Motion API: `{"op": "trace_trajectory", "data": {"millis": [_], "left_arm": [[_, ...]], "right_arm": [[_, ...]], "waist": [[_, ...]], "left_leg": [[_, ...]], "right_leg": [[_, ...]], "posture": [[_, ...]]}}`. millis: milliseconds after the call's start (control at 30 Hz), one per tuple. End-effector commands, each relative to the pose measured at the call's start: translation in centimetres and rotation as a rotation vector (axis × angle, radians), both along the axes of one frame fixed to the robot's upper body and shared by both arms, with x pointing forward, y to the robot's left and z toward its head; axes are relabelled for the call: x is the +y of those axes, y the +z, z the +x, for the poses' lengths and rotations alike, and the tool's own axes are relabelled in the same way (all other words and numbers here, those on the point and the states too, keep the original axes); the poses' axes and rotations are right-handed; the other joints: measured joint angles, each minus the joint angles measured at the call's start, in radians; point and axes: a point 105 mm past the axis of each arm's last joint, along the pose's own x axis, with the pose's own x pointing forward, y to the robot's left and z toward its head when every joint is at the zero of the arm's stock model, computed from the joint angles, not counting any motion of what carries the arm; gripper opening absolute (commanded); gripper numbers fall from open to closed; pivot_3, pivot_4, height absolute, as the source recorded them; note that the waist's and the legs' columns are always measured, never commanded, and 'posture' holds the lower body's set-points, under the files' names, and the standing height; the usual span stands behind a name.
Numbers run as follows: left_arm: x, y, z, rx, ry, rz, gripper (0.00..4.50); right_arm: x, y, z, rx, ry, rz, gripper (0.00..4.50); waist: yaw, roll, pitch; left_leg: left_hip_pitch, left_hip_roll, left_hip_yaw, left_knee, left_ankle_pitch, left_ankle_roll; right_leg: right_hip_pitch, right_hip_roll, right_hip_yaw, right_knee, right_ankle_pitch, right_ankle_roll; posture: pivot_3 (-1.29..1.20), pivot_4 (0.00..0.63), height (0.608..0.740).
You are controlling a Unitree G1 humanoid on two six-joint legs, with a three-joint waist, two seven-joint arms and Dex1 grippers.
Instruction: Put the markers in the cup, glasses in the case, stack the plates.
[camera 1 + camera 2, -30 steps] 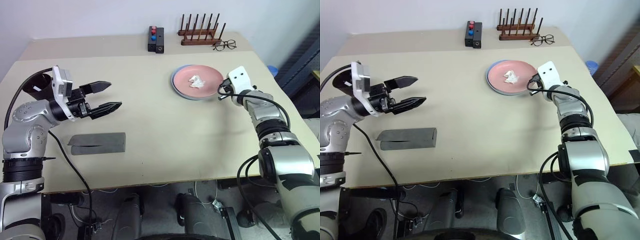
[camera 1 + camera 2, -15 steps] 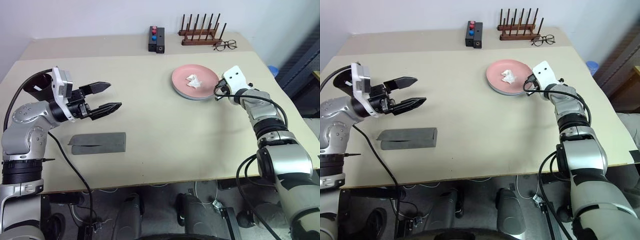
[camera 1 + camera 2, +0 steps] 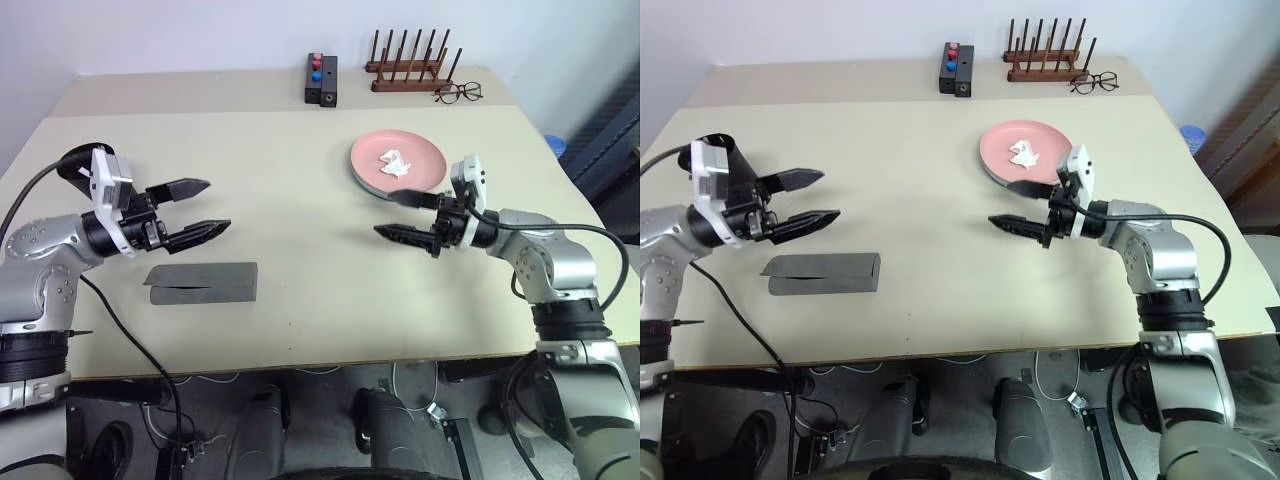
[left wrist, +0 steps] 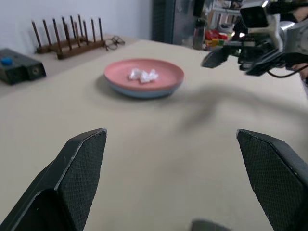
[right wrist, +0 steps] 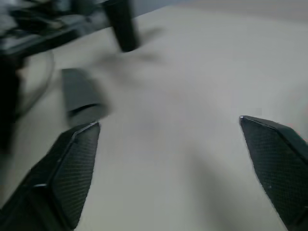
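A salmon pink plate [image 3: 398, 165] lies on top of a light blue plate [image 4: 139, 93] at the table's right rear, with a crumpled white tissue [image 3: 393, 162] on it. The grey case [image 3: 202, 282] lies flat at the front left. The black cup [image 3: 720, 150] stands at the far left, partly behind my left wrist. My left gripper [image 3: 215, 205] is open above the table, just beyond the case. My right gripper [image 3: 385, 214] is open too, pointing left over the table's middle, in front of the plates. The markers are out of view.
Along the back edge stand a wooden peg rack [image 3: 412, 70], thin-framed clear spectacles [image 3: 458, 93] beside it and a black box with red and blue buttons [image 3: 321, 80]. Bare tabletop lies between the two grippers.
My right gripper has left the plates' rim, drawn back toward the middle of the table, swung to point left and opened. The pink plate now sits squarely on the blue one.
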Motion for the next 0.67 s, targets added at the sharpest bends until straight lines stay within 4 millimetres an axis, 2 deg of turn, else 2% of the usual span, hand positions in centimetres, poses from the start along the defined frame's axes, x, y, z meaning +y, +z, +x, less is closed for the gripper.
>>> {"op": "trace_trajectory", "data": {"millis": [33,133,300,467,667], "left_arm": [[0.8,1.0,-0.9,-0.051,-0.002,0.002,4.5],[0.9,0.9,-1.8,-0.019,-0.033,-0.011,4.5],[1.2,0.3,-2.7,-0.002,-0.062,0.008,4.5],[1.4,-0.3,-1.9,-0.005,-0.059,0.009,4.5],[0.1,-0.2,-1.0,-0.029,-0.091,-0.008,4.5]], "right_arm": [[0.8,3.0,-3.6,-0.105,0.146,0.029,4.48],[0.0,3.2,-4.6,-0.159,0.136,0.0,4.48],[-1.7,2.3,-6.1,-0.126,0.118,-0.075,4.48],[-2.3,2.4,-6.3,-0.141,0.046,-0.109,4.48],[-2.6,2.1,-6.1,-0.162,-0.004,-0.127,4.48]], "waist": [[0.003,-0.001,0.0],[0.01,-0.001,-0.001],[0.013,-0.001,-0.001],[0.02,-0.001,-0.001],[0.028,-0.001,-0.001]], "left_leg": [[0.0,0.0,0.0,0.0,0.0,0.0],[-0.001,0.0,-0.001,0.0,0.0,0.0],[-0.001,0.0,0.0,-0.001,-0.002,-0.003],[-0.001,0.0,0.001,-0.002,-0.002,-0.003],[-0.002,0.0,0.001,-0.001,-0.001,-0.001]], "right_leg": [[0.0,0.0,0.0,0.0,0.0,0.0],[0.0,0.0,-0.001,-0.002,0.0,-0.001],[0.001,-0.001,0.0,-0.009,0.001,-0.002],[0.001,0.0,-0.001,-0.009,0.001,-0.002],[0.001,0.0,-0.001,-0.01,0.001,-0.002]], "posture": [[0.0,0.15,0.74],[0.0,0.15,0.74],[0.0,0.15,0.74],[0.0,0.15,0.74],[0.0,0.15,0.74]]}}
